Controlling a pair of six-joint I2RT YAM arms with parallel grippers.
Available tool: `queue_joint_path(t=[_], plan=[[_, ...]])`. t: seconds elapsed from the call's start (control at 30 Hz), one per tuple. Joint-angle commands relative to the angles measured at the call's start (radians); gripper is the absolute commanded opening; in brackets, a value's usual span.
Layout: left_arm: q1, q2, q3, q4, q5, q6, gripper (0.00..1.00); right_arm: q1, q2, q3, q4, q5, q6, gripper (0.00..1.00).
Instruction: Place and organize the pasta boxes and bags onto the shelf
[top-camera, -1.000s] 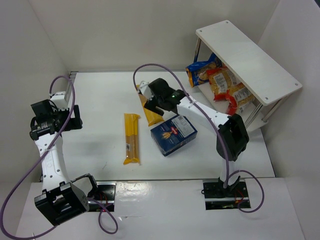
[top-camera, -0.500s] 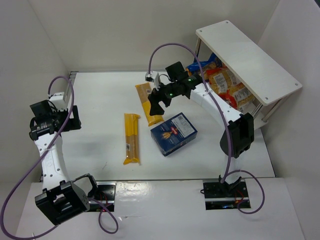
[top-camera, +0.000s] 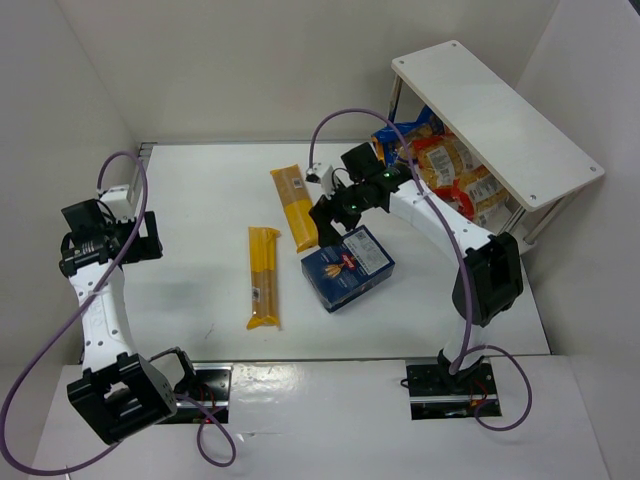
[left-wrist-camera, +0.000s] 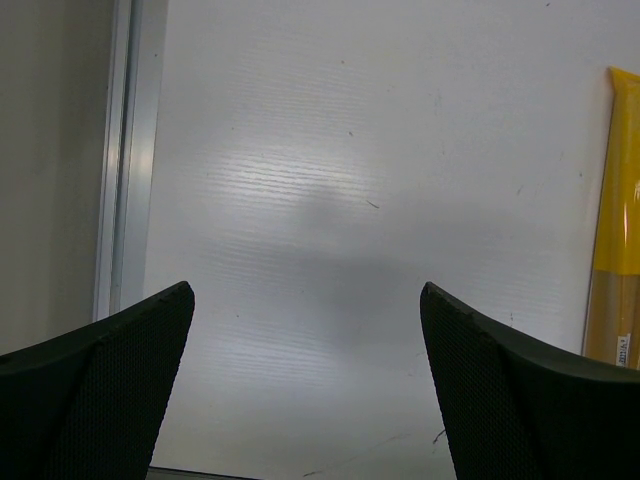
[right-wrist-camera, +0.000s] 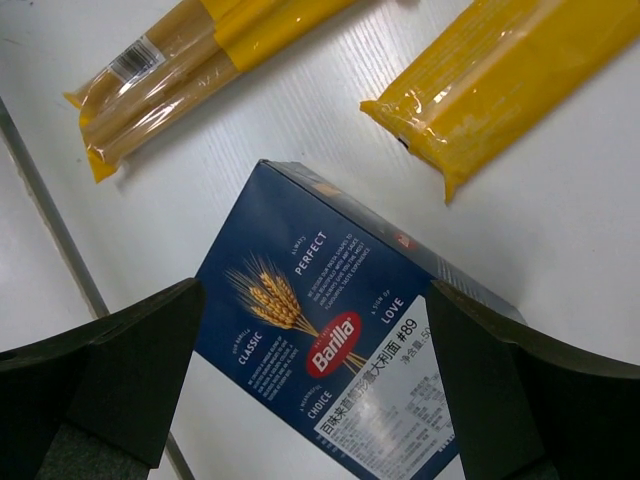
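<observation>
A dark blue pasta box (top-camera: 348, 266) lies flat mid-table; it takes up the lower middle of the right wrist view (right-wrist-camera: 340, 330). My right gripper (top-camera: 330, 222) hovers open just above the box's far edge, holding nothing. Two long yellow spaghetti packets lie on the table, one (top-camera: 264, 275) left of the box and one (top-camera: 296, 207) behind it; both show in the right wrist view (right-wrist-camera: 190, 65) (right-wrist-camera: 500, 75). Bags of short pasta (top-camera: 445, 170) with red and blue edges sit under the white shelf (top-camera: 495, 120). My left gripper (top-camera: 150, 240) is open and empty at the far left, over bare table.
The shelf stands at the back right on thin metal legs (top-camera: 527, 232), close to the right wall. A packet's edge (left-wrist-camera: 618, 230) shows at the right of the left wrist view. The table's left rim (left-wrist-camera: 125, 150) runs beside my left gripper.
My right arm has swung from beside the far spaghetti packet toward the blue box. The packet lies uncovered now. The left arm has not moved.
</observation>
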Motion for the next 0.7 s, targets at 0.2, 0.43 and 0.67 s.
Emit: queue_joint_path(t=[0.2,0.43,0.67], plan=[[0.006,-0.003,-0.004,0.029,0.002,-0.018,0.99,-0.005,-0.066,0.01,0.006,0.016,-0.024,0.99],[0.006,-0.003,-0.004,0.029,0.002,-0.018,0.99,-0.005,-0.055,0.039,-0.004,-0.005,-0.034,0.99],[0.006,-0.003,-0.004,0.029,0.002,-0.018,0.99,-0.005,-0.046,0.03,0.005,0.018,-0.031,0.99]])
